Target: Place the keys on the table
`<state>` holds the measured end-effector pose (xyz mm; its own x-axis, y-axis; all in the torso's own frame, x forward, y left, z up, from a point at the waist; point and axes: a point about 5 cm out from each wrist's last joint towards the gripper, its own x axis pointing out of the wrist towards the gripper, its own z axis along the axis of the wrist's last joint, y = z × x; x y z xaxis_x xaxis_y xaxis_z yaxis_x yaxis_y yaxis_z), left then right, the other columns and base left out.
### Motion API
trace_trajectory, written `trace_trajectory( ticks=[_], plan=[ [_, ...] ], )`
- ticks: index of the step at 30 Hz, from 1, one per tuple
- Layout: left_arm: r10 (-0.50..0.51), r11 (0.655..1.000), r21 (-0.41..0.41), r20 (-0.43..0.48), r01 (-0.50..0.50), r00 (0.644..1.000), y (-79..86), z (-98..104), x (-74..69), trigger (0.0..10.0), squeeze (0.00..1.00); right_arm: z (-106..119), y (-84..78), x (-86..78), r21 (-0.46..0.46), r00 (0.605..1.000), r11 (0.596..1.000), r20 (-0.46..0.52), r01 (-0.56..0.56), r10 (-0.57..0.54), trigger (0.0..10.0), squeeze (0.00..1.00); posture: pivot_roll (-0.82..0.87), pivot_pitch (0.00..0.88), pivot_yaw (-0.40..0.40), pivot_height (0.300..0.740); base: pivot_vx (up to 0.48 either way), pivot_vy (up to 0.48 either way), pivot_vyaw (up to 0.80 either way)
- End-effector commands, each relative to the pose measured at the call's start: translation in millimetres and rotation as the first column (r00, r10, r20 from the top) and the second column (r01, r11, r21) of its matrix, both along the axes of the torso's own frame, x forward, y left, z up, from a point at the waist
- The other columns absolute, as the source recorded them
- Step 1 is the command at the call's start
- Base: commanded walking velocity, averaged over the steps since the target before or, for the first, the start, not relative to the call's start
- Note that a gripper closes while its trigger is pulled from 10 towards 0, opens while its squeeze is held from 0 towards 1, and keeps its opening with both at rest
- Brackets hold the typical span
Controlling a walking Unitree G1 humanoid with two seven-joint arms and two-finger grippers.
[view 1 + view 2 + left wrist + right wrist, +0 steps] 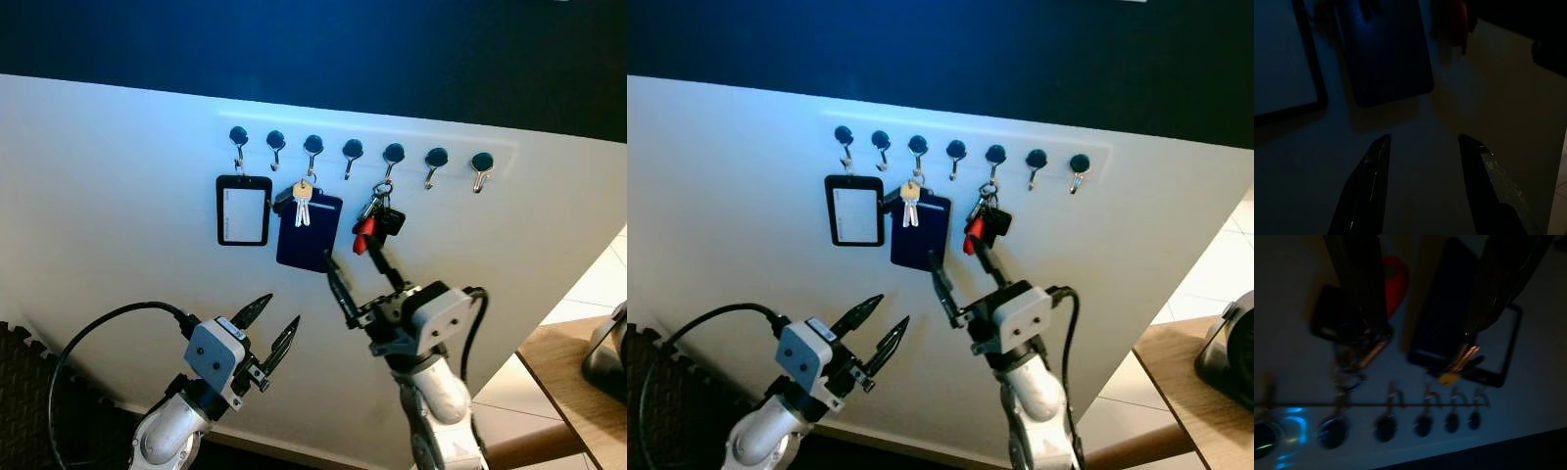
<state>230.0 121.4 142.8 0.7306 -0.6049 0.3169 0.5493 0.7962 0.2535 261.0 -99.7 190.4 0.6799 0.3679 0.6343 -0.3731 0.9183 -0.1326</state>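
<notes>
A key bunch with a red tag and black fob (377, 220) hangs from the fifth hook of a wall rail (456, 149). My right gripper (351, 247) is raised to the wall and open. One finger (384, 259) reaches up just under the bunch and the other (338, 282) lies over the lower edge of a blue card holder (312, 233). The right wrist view shows that bunch (1352, 333) beside one finger. Small silver and gold keys (303, 204) hang on the third hook. My left gripper (281, 309) is open, lower and left, off the wall.
A black-framed badge holder (243, 210) hangs on the first hook. The other hooks are bare. A wooden table (573, 401) stands at the lower right with a dark rounded object (607, 357) on it. Black matting (24, 382) lies at the lower left.
</notes>
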Motion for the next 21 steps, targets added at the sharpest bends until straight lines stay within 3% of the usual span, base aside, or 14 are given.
trace_trajectory(
  ticks=[1, 13, 21],
  plan=[
    [-0.009, 1.0, 0.016, 0.005, 0.009, 1.0, -1.6, 0, -3.0, 10.0, 0.0, 1, -9.1, 0.4, 0.039, 0.999, 0.998, -0.016, 0.042, -0.041, 10.0, 0.0, 0.12, 0.072, -0.05, 0.74, 0.0, 0.0, 0.0],
    [-0.015, 1.0, 0.006, 0.01, 0.015, 1.0, -3.1, 2, -2.1, 10.0, 0.0, -5, -26.4, 14.2, 0.111, 0.991, 0.99, -0.11, 0.083, -0.07, 10.0, 0.0, 0.12, 0.078, -0.052, 0.74, 0.0, 0.0, 0.0],
    [-0.079, 0.993, -0.089, 0.05, 0.084, 0.996, -17.1, 21, -2.0, 10.0, 0.0, -4, -34.9, 22.5, 0.146, 0.988, 0.985, -0.142, 0.086, -0.065, 10.0, 0.0, 0.12, 0.081, -0.058, 0.74, 0.0, 0.0, 0.0]
  ],
)
